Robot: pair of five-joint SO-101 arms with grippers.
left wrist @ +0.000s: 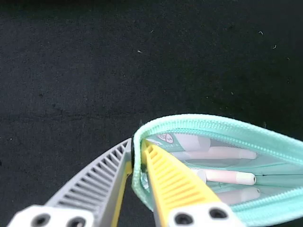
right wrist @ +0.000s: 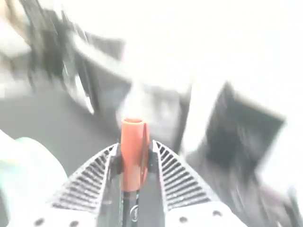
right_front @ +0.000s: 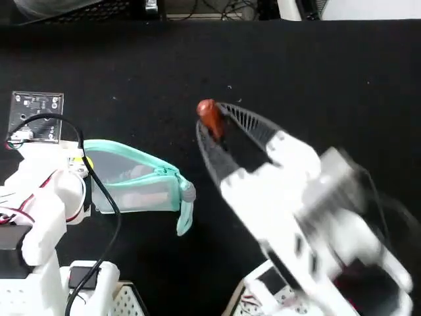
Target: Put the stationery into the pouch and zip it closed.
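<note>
left tool (left wrist: 136, 144) clenched on open rim of mint-green fabric zip pouch (left wrist: 213, 124), yellow finger (left wrist: 170, 179) inside, grey finger (left wrist: 102, 175) outside | left wrist view: white-pink pens (left wrist: 222, 153) inside pouch | right tool (right wrist: 134, 147) grasping orange-brown cylindrical pen (right wrist: 133, 135) | high view: pouch held above black tabletop (right_front: 131, 59), apart from right tool

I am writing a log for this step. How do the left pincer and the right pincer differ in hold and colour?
The left pincer is shut on the open rim of the mint pouch; the right pincer is shut on an orange marker. The left pincer has one yellow finger and one grey finger; the right pincer's fingers are both dark. Both have ribbed fingers.
</note>
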